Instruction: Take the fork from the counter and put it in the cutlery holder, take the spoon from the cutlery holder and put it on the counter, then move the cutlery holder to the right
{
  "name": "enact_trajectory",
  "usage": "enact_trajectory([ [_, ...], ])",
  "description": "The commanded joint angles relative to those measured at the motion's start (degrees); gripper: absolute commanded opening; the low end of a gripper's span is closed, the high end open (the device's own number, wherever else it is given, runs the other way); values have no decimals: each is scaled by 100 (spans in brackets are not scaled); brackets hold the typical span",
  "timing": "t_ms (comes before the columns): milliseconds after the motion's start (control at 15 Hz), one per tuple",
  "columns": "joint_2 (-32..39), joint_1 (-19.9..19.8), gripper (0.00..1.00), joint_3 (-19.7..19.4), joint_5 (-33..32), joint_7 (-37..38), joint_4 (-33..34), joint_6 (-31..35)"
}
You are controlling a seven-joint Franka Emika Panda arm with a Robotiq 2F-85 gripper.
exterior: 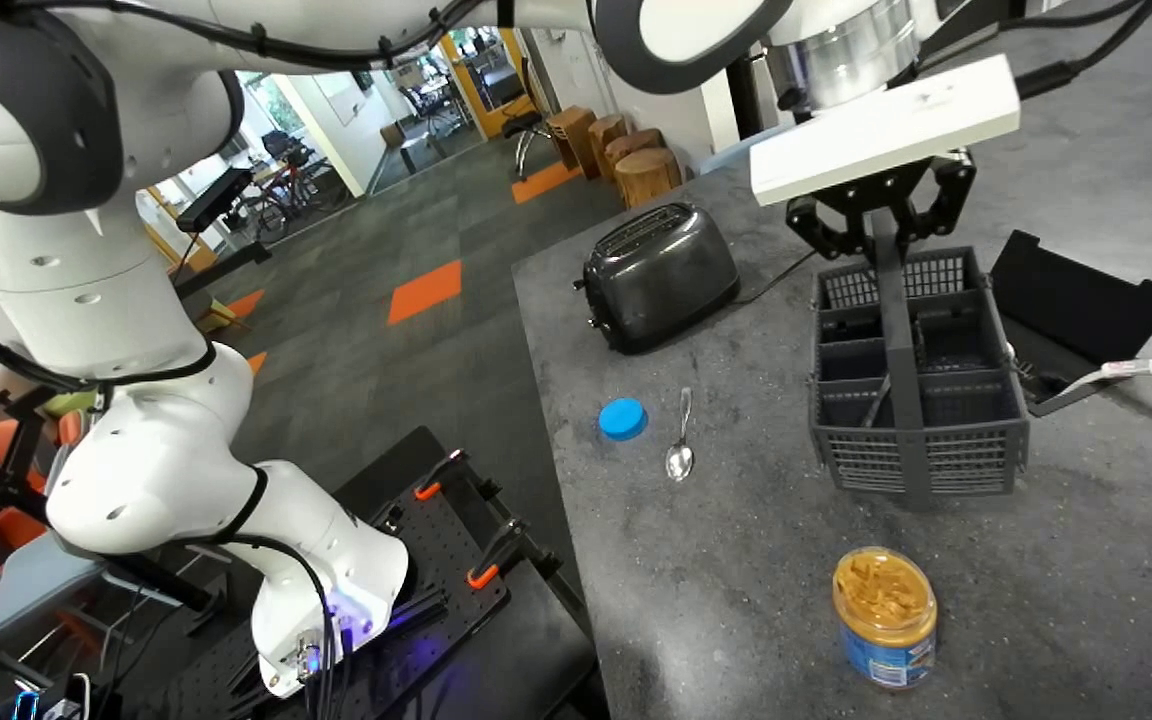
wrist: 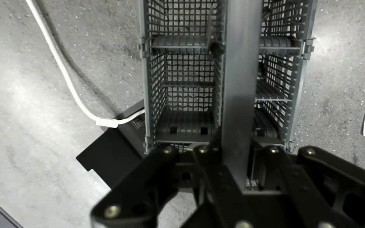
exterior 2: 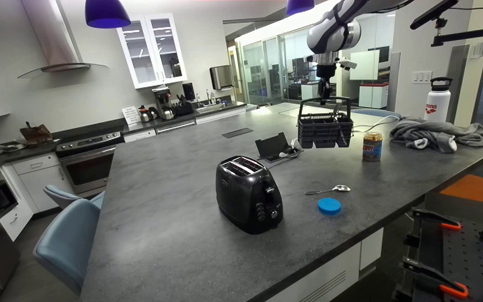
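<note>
Cutlery holder (exterior: pixel 966 462): slim utensil (exterior 2: pixel 337 110) inside — partly hidden, kind unclear
Jar (exterior: pixel 886 662): open — peanut butter (exterior: pixel 884 592)
Pincer (wrist: pixel 236 144): clenched on cutlery holder's handle (wrist: pixel 240 79)

The white arm (exterior: pixel 101 320) stretches out high, its claw (wrist: pixel 237 150) pointing down and clamped nearly closed.

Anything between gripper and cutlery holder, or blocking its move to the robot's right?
Nothing between gripper and cutlery holder: the jaws are shut on its handle. On the robot's right, the peanut butter jar stands on the counter; a low move that way might clip it.
</note>
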Motion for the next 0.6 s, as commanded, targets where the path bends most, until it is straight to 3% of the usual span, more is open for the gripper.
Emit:
enact_trajectory([
  [0, 149, -192, 3, -86, -85, -301, 587, -375],
  [533, 740, -890, 3, -98, 51, -962, 1430, -399],
])
